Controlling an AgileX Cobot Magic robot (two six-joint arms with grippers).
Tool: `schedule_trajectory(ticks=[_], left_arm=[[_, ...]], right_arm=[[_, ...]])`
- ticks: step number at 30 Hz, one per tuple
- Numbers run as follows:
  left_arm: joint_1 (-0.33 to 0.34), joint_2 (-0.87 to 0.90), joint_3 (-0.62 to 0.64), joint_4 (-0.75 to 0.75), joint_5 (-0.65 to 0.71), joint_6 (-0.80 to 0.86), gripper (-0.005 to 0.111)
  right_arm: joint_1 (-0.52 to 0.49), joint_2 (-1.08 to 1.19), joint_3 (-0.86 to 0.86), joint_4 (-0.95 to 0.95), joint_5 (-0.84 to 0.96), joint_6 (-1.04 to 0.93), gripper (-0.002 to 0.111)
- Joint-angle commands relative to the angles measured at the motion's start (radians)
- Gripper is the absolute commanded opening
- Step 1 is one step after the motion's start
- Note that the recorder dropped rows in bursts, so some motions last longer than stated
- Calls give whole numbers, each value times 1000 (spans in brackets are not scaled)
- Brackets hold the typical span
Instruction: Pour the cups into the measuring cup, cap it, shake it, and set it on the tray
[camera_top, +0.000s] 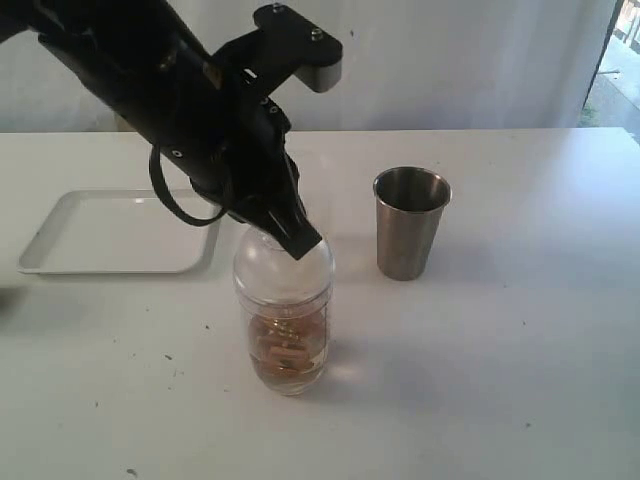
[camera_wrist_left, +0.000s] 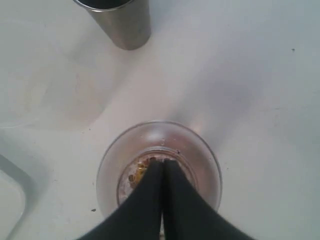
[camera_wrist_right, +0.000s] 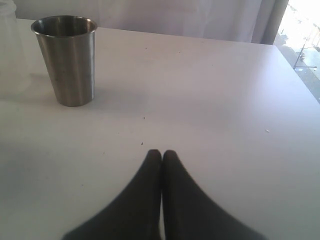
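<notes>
Press straight down, dead centre, with shut left gripper on top of cap over measuring cup, lower centre of frame, slowly to avoid tipping, shut empty right gripper out of the way.

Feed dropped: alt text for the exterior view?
The left arm's shut pincer meets the domed clear top of a clear plastic measuring cup holding amber-brown contents. A tapered brushed-steel tumbler stands upright to its right; a shallow white rectangular tray lies to its left, farther back.
</notes>
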Motion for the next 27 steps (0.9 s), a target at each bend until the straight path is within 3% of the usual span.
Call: schedule_trajectory(ticks=[1, 8, 17, 27], left_arm=[[-3, -8, 6, -25, -2, 7, 0], [-3, -8, 6, -20, 97, 9, 0], [-3, -6, 6, -17, 37, 9, 0], [-3, 64, 6, -7, 112, 16, 0]], right_arm=[[-4, -5, 5, 7, -8, 3, 0], [-4, -5, 5, 0, -8, 37, 0], [-4, -5, 5, 0, -8, 37, 0], [-4, -5, 5, 0, -8, 37, 0]])
